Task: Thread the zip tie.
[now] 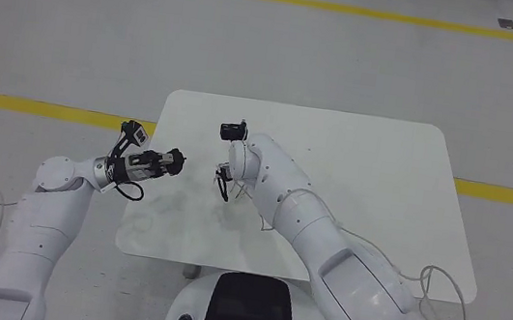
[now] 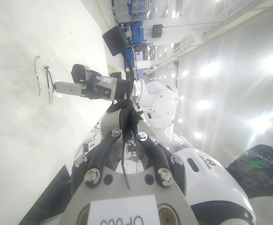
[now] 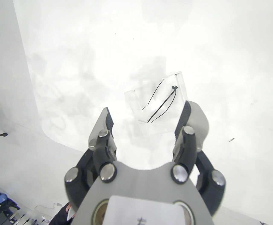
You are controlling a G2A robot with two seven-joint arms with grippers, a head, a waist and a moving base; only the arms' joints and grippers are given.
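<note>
Zip tie [image 2: 125, 172]: thin black strap, probably light, springy and slick. Best pinched close to the tip to stop any whipping.
Where: tail poking back out of the left gripper [image 2: 125, 119], which is pressed together on it.
Right gripper [image 3: 146, 107]: spread wide, pinching nothing, above the clear tray [image 3: 136, 102] of spare ties [image 3: 168, 100].
Left wrist view: catches the held strap.
Right wrist view: gives the looped spare's head instead.

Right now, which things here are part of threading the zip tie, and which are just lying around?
For the job: black strap pinched in the left gripper; looped zip tie and loose strap on the clear tray; open right gripper above it.
Lying about: dark scrap on the table; white cable on the floor.
</note>
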